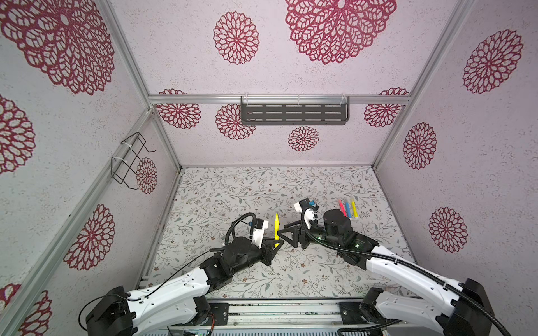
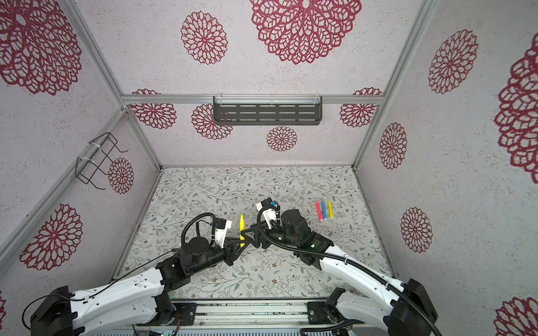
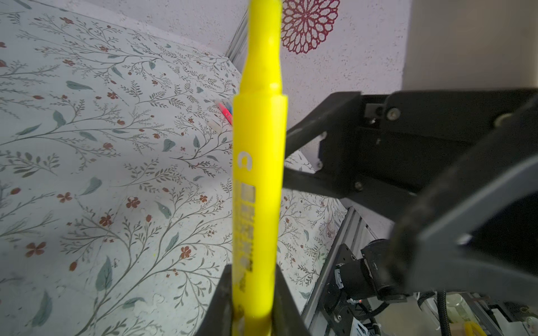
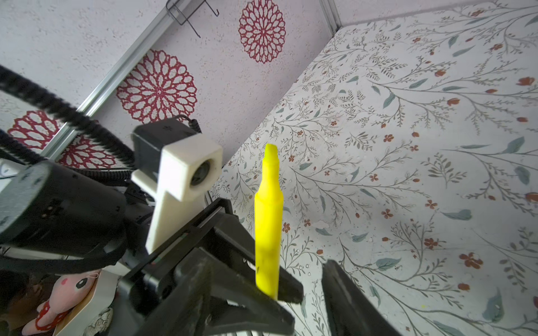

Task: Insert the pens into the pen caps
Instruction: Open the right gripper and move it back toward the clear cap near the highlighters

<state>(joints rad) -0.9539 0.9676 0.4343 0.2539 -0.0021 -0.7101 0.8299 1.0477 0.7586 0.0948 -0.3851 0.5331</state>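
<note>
A yellow pen [image 1: 276, 225] [image 2: 242, 225] [image 3: 259, 174] [image 4: 267, 227] stands upright over the middle of the table, its chisel tip bare. My left gripper [image 1: 276, 243] [image 2: 242, 243] [image 3: 251, 279] is shut on its lower end. My right gripper [image 1: 281, 229] [image 2: 247, 231] [image 4: 310, 291] is open right beside the pen, its fingers apart from it. Three more pens, red-pink [image 1: 343, 209], blue [image 1: 348, 210] and yellow [image 1: 354, 209], lie side by side at the right; their pale far ends look like pen caps. I make out no loose cap.
The floral table [image 1: 233, 197] is boxed in by patterned walls. A black slotted shelf [image 1: 294, 114] hangs on the back wall and a wire rack [image 1: 131, 160] on the left wall. A metal rail [image 1: 276, 312] runs along the front edge.
</note>
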